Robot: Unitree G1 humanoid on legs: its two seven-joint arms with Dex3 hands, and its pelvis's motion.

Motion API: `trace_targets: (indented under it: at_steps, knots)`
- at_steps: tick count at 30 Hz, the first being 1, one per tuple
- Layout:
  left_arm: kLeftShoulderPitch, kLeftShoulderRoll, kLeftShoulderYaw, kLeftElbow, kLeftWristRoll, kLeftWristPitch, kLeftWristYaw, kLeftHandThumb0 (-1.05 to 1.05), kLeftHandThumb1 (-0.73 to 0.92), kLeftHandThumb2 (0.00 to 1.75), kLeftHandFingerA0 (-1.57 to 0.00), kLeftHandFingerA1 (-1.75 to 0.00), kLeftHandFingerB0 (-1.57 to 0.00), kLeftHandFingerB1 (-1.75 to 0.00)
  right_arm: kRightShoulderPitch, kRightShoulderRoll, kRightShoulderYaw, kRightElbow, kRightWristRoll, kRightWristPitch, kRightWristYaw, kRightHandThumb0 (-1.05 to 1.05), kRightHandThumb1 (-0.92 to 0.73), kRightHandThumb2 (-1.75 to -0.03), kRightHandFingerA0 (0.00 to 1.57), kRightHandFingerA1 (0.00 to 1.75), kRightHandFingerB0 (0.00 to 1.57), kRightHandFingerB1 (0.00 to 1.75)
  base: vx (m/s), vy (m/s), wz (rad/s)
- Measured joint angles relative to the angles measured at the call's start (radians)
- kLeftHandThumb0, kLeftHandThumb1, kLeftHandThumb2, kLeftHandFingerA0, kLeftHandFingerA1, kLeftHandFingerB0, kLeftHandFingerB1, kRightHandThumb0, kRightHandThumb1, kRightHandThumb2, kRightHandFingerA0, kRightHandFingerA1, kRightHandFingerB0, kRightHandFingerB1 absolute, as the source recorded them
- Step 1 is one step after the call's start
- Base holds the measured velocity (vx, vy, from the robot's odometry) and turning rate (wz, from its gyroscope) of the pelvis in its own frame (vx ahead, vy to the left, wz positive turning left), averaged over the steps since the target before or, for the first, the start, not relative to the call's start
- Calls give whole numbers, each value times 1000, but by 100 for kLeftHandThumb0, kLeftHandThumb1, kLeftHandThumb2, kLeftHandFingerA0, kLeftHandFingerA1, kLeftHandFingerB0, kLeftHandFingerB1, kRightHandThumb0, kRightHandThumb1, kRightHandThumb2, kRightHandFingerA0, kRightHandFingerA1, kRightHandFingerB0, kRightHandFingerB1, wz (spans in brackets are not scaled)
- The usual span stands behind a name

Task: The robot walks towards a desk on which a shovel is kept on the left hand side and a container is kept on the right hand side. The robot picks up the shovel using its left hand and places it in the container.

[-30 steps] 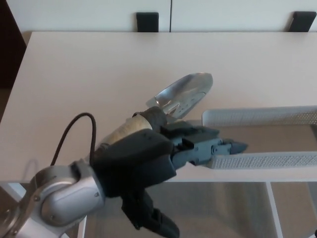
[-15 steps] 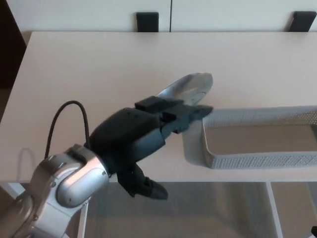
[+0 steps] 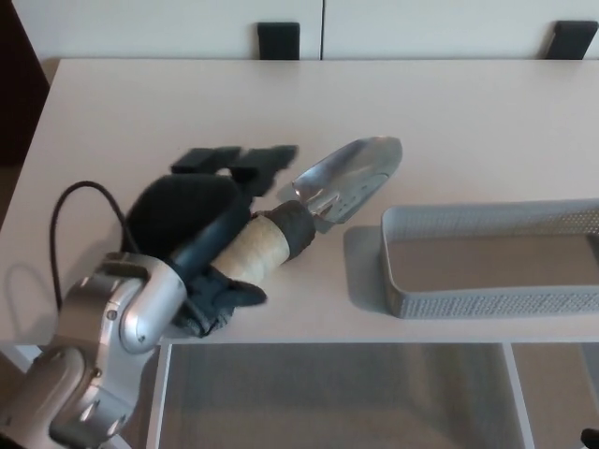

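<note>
Pale beige flat-topped bench (image 3: 187, 103) seen from above, w/ two small black blocks (image 3: 278, 40) at its far edge. Left black robot hand (image 3: 201, 220) in from lower left on a silver-grey jointed forearm (image 3: 117, 323), thin black cable (image 3: 70, 210) looping off the wrist. Fingers (image 3: 234, 161) stretched out flat, apart, pointing toward far-right; not wrapped round anything, so open. Thumb (image 3: 229, 297) down near the bench's front edge.

Shiny metal-bladed garden shovel w/ cream handle and dark collar (image 3: 323, 192) lying on the bench just right of the robot hand, blade tip pointing up-right, handle end tucked against the palm/underside of the hand; contact there poss., cannot tell for sure. Handle not clamped.

Light grey perforated metal tray-like container (image 3: 487, 301) at right on the bench, open top, running off the picture's right edge. Shovel blade close to container's far-left corner but outside it, not touching as far as visible.

Right robot hand out of shot save for a black tip in the bottom-right corner.
</note>
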Motion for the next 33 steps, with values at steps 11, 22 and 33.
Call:
trace_targets:
  at_steps: [11, 22, 33]
  knots:
    - [-23, -65, 14, 125, 139, 91, 126, -47, 32, 51, -4, -42, -12, -27, 1, -8, 34, -7, -33, -36, -21, -9, -35, -84, 39, 64, 25, 57, 0, 0, 0]
    - [-23, -119, -30, 139, 209, 129, 143, -45, 34, 53, -6, -38, -11, -26, 0, -8, 32, -11, -49, -45, -30, -9, -36, -85, 36, 62, 24, 56, 0, 0, 0]
    - [-28, -148, -53, 157, 234, 151, 118, -50, 39, 52, -17, -42, -18, -29, -1, -8, 32, -11, -53, -48, -29, -9, -36, -84, 39, 64, 26, 57, 0, 0, 0]
